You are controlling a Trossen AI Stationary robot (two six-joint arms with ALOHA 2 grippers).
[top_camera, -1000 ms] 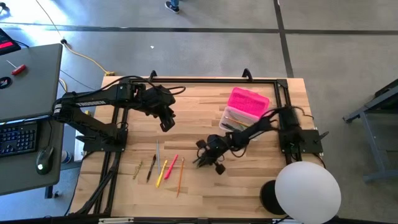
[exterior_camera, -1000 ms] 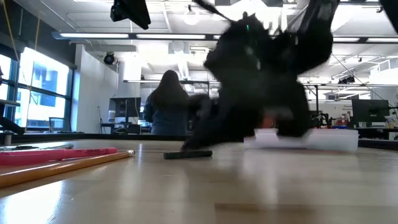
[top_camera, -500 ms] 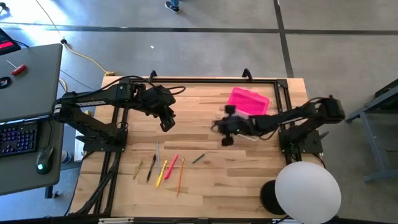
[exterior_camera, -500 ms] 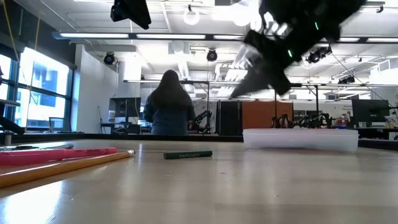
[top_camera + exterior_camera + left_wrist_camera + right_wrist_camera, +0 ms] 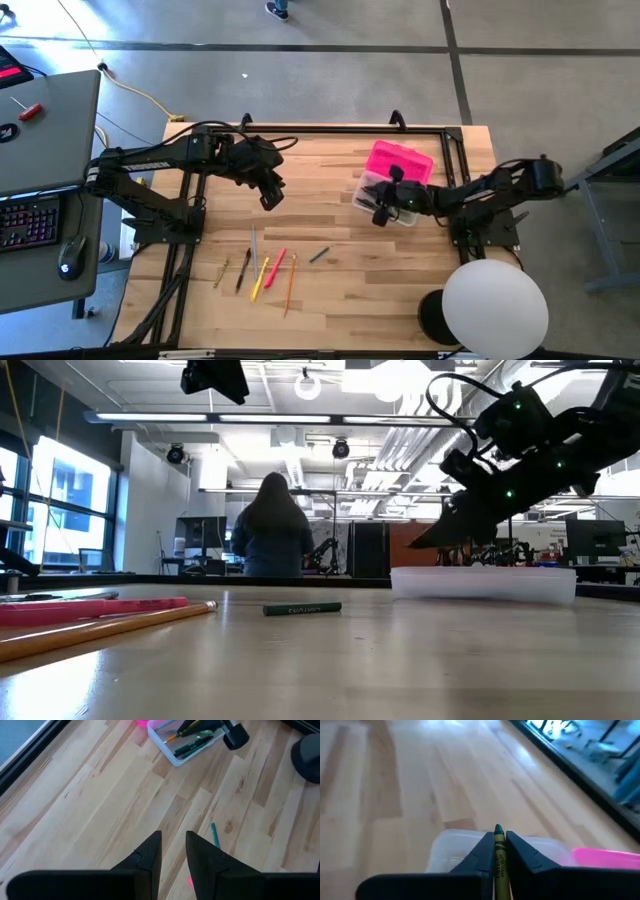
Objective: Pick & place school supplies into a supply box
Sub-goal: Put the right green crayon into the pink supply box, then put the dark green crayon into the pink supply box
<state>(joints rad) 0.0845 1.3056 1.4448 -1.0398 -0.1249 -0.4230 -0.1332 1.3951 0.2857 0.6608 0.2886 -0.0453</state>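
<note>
The supply box (image 5: pixel 372 186), clear with its pink lid (image 5: pixel 400 160) beside it, stands at the table's far right and holds several pens (image 5: pixel 192 745). My right gripper (image 5: pixel 380 207) hangs over the box's near end, shut on a yellow-green crayon (image 5: pixel 498 854). Several pens and pencils (image 5: pixel 265 270) lie on the wood at the near middle, and a green crayon (image 5: pixel 319 254) lies to their right. My left gripper (image 5: pixel 270 197) waits high over the table's middle left, open, with nothing between its fingers (image 5: pixel 150 855). My right gripper pinches the crayon's paper-wrapped shaft (image 5: pixel 498 862) between its two fingers. The crayon lies along the fingers with its pointed tip (image 5: pixel 498 827) sticking out past the fingertips. The fingers slant down from the table's right side. The crayon is lifted clear, above the box (image 5: pixel 450 850).
A black frame rail (image 5: pixel 300 128) runs along the table's far and side edges. A white round lamp (image 5: pixel 495 305) stands at the near right corner. Bare wood lies between the pencils and the box. A person (image 5: pixel 272 525) stands in the room behind.
My right gripper has risen from the table beside the pencils and swung toward the far right, ending over the supply box; it has turned and now points more level. The green crayon on the table stays where it was.
</note>
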